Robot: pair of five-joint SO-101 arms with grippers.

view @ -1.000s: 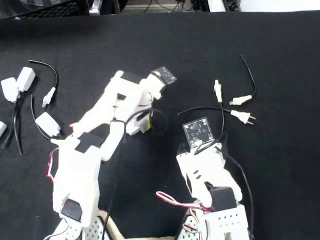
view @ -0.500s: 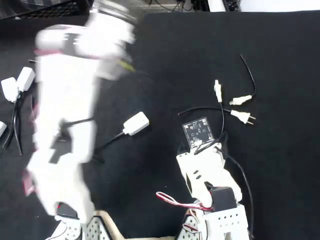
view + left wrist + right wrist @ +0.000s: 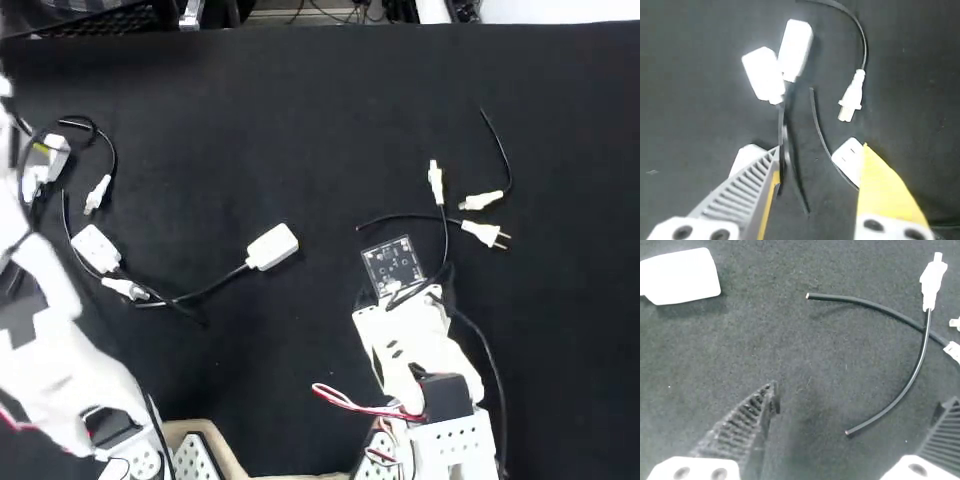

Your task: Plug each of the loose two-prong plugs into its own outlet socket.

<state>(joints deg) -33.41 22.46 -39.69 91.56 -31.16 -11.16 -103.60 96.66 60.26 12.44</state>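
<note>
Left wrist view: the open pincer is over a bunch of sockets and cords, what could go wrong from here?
1. Black cords run between the fingers of the open left pincer; closing here could pinch a cord instead of a socket.
2. The two white sockets lie touching, so grabbing one may shove the other.
3. On the right of the table, the loose plugs have crossing cords; lifting one could drag its neighbours.

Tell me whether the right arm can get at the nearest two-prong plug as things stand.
Probably yes. The right gripper stands open over bare table, and the plug lies ahead of it, uncovered. Only thin black cables cross the space between; they might snag but hardly block the way.
</note>
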